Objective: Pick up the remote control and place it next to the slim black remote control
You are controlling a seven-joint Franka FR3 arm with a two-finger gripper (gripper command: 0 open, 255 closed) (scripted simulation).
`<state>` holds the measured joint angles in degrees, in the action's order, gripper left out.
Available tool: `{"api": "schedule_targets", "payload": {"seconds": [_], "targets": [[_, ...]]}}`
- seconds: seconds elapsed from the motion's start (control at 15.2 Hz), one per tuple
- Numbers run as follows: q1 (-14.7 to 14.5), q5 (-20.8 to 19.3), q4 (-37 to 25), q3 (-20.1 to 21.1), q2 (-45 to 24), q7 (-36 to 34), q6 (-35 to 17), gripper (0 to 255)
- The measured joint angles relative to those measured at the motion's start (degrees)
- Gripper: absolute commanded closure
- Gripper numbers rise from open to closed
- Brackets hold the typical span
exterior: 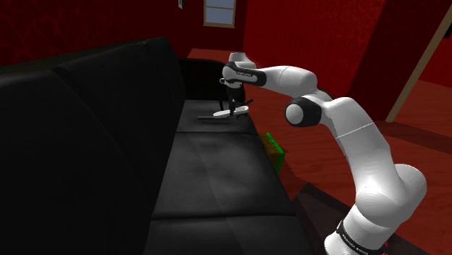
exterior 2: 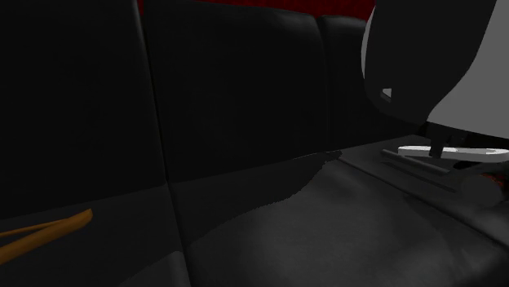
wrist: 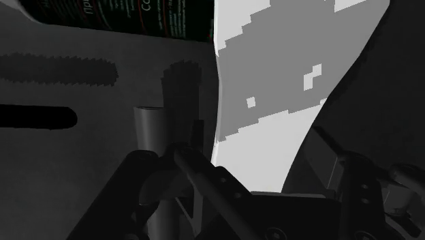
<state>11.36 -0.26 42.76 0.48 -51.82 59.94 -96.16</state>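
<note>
The claw (exterior: 233, 105) is clamped on a pale remote (exterior: 243, 110), holding it just above the far seat cushion of the black sofa (exterior: 217, 170). The slim black remote (wrist: 34, 117) lies on that cushion near it.

Shoulder view high; second exterior low, close; both share sofa (exterior: 210, 174).
</note>
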Motion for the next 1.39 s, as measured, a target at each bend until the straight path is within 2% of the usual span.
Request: {"api": "schedule_targets", "payload": {"seconds": [0.53,0.86,1.19,1.25,1.39], "targets": [[0.18,0.03,9.85,0.0,2.18,0.16,-7.66,255],[0.15,-0.01,11.61,-0.04,1.33,0.07,-10.38,255],[0.14,0.0,11.68,-0.02,1.18,0.09,-10.59,255],[0.14,0.0,11.65,-0.02,1.15,0.09,-10.58,0],[0.12,0.01,11.63,0.0,1.1,0.09,-10.59,0]]}}
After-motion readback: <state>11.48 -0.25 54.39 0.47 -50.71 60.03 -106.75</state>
